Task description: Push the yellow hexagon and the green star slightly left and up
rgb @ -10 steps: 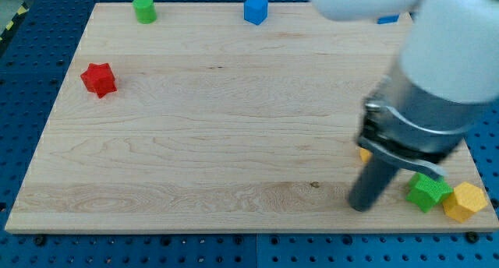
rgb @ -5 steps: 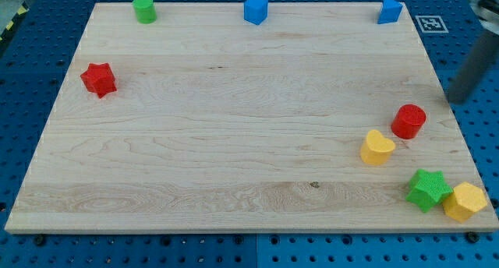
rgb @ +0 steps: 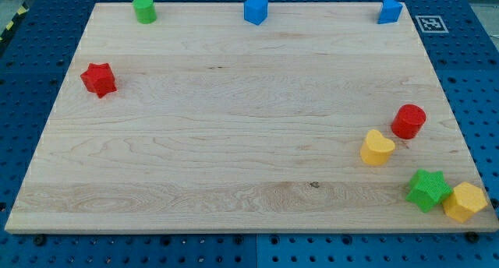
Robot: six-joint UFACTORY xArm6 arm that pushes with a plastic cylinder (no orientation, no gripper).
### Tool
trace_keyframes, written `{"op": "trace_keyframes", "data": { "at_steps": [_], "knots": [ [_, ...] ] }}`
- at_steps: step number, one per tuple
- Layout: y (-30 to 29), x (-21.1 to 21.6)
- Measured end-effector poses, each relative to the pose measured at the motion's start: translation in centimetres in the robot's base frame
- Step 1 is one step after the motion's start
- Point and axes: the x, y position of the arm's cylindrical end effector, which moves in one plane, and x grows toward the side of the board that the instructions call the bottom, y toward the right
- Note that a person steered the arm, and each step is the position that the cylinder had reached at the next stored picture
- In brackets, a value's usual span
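Note:
The yellow hexagon (rgb: 465,202) sits at the board's bottom right corner, close to the edge. The green star (rgb: 428,190) lies just left of it, touching or nearly touching it. My tip and the arm do not show in the view.
A yellow heart (rgb: 377,147) and a red cylinder (rgb: 408,121) lie up and left of the star. A red star (rgb: 98,79) is at the left. A green cylinder (rgb: 143,8), a blue cube (rgb: 255,9) and another blue block (rgb: 390,10) line the top edge of the wooden board (rgb: 218,143).
The arm stood over the board's right side, with the rod beside the green star. It swung to the right edge, then left the view. The blocks have not moved.

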Motion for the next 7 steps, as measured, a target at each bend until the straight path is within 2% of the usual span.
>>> {"op": "trace_keyframes", "data": {
  "at_steps": [1, 5, 7],
  "knots": [
    [-3.5, 0.0],
    [-5.9, -1.9],
    [-12.9, -1.9]
  ]
}}
